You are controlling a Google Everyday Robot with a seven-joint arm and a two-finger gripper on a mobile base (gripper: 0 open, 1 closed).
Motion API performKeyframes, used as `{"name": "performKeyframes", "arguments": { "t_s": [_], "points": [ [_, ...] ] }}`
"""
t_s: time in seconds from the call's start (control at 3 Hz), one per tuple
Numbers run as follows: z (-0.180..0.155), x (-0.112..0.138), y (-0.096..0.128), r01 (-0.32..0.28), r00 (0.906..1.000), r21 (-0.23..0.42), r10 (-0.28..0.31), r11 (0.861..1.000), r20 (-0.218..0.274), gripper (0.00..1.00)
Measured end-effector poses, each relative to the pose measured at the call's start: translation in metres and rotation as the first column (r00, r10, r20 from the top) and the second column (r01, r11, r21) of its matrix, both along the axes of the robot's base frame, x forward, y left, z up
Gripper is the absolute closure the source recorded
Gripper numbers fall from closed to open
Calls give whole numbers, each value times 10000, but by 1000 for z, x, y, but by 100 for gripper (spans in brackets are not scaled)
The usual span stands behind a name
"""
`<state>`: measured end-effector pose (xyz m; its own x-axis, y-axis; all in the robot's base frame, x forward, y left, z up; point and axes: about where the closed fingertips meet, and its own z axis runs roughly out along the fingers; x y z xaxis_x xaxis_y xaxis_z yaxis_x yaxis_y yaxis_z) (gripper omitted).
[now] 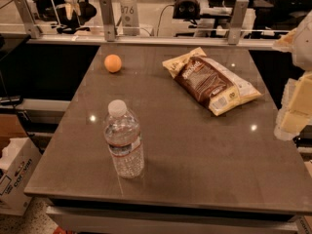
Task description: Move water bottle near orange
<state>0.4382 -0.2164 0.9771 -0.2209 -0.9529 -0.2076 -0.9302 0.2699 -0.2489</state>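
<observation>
Grey-brown glossy table (195,160) across mid-frame. Standing upright at lower left: water bottle (124,140), white cap on. At upper left, well apart from it: orange (112,63). At upper right, lying flat and slanted: brown-and-yellow snack bag (212,81). At the frame's right edge, beside the table: pale gripper (296,101).

A white post (127,6) reads "376"; gripper (295,106) at right edge.

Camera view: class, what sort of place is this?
Probably an office or lab workspace: a grey table, office chairs beyond a railing, a cardboard box on the floor. The robot's hand sits at the right edge.
</observation>
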Motion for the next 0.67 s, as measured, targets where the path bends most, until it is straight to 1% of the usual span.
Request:
{"name": "performKeyframes", "arguments": {
  "t_s": [0.33,0.67],
  "points": [
    [0,0,0,0,10000,0,0,10000,2,0],
    [-1,1,12,-182,9998,523,183,9985,-18,0]
  ]
}}
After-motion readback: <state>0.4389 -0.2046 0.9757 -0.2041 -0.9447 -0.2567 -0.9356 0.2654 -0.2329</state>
